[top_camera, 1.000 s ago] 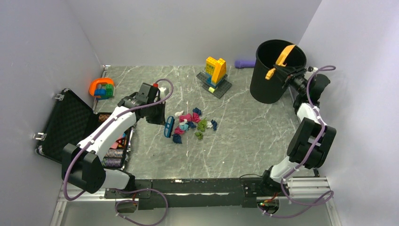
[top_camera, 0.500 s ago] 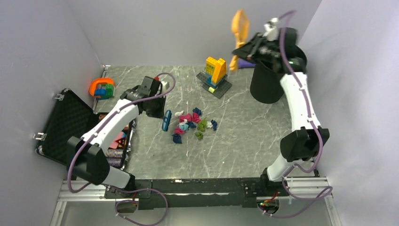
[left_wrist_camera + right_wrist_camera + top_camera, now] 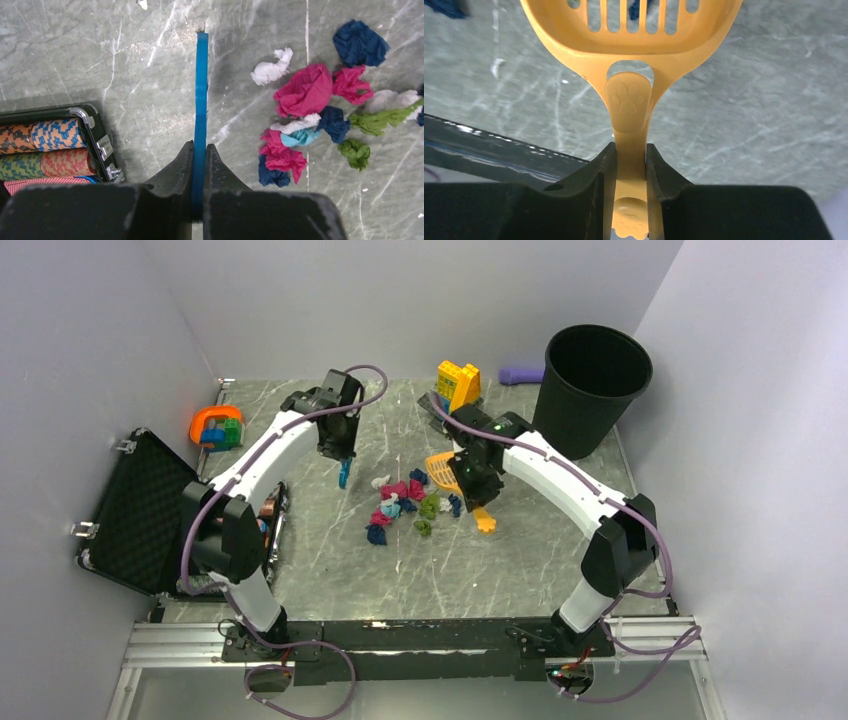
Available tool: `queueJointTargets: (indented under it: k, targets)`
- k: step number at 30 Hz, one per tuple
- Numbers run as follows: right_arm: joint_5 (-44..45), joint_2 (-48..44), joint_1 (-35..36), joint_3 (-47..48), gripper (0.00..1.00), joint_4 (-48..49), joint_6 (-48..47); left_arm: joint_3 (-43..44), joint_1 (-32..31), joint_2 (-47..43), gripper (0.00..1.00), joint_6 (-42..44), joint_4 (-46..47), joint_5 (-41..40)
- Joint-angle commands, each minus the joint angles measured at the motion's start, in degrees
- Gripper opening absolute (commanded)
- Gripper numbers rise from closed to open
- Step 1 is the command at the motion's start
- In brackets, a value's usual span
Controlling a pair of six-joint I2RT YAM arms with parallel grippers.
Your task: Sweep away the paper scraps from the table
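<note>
The paper scraps (image 3: 408, 504) lie in a loose heap of magenta, dark blue, teal, green and white wads at the middle of the table (image 3: 530, 540). My left gripper (image 3: 342, 452) is shut on a small blue brush (image 3: 344, 476), held just left of the heap. In the left wrist view the brush (image 3: 201, 90) shows edge-on between my fingers (image 3: 220, 165), with the scraps (image 3: 306, 92) to its right. My right gripper (image 3: 470, 480) is shut on the handle of an orange slotted scoop (image 3: 441, 469), its head low at the heap's right edge. The scoop handle (image 3: 629, 102) sits between my jaws.
A black bin (image 3: 590, 390) stands at the back right, with a purple object (image 3: 520, 374) behind it. A yellow-blue brick build (image 3: 458, 385) is at the back centre. An orange-blue toy (image 3: 215, 428) and an open black case (image 3: 140, 510) holding chip stacks (image 3: 45, 150) are at the left.
My right arm has swung from the bin down to the table, bringing the scoop to the heap's right side. My left arm has moved back, lifting the brush to the heap's far-left side.
</note>
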Motion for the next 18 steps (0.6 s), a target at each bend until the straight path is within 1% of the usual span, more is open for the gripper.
queueJointTargets:
  k: [1,4,6,8,9,12,15,18]
  targets:
    - [11.0,-1.1,2.2,-1.1,0.0,-4.9,-0.5,5.4,0.1,2.8,0.0,-1.0,-1.9,-3.3]
    - [15.9,-1.1,2.2,-4.6,0.0,-4.9,0.9,7.1,-0.2,4.7,0.0,-1.0,-1.7,-0.8]
    - [19.1,-1.5,2.2,-5.8,0.0,-5.5,2.2,7.7,-0.8,5.7,0.0,-1.0,-1.6,-0.7]
    - [26.5,-1.8,2.3,-7.3,0.0,-6.9,4.9,8.4,-1.6,6.8,0.0,-0.8,-2.0,-2.1]
    - [28.7,-2.0,2.2,-8.3,0.0,-7.0,5.9,9.0,-2.0,7.3,0.0,-0.8,-2.4,-2.7]
    - [29.8,-1.0,1.9,-9.1,0.0,-7.1,7.2,9.4,-3.0,8.1,0.0,-0.8,-3.5,-4.8]
    - [30.0,3.3,1.9,-9.0,0.0,-7.5,9.4,8.4,-3.7,7.6,0.0,-1.1,-3.7,-6.7]
    - [27.1,8.5,2.7,-8.0,0.0,-6.7,10.7,6.3,-3.9,6.1,0.0,-1.5,-2.9,-8.0]
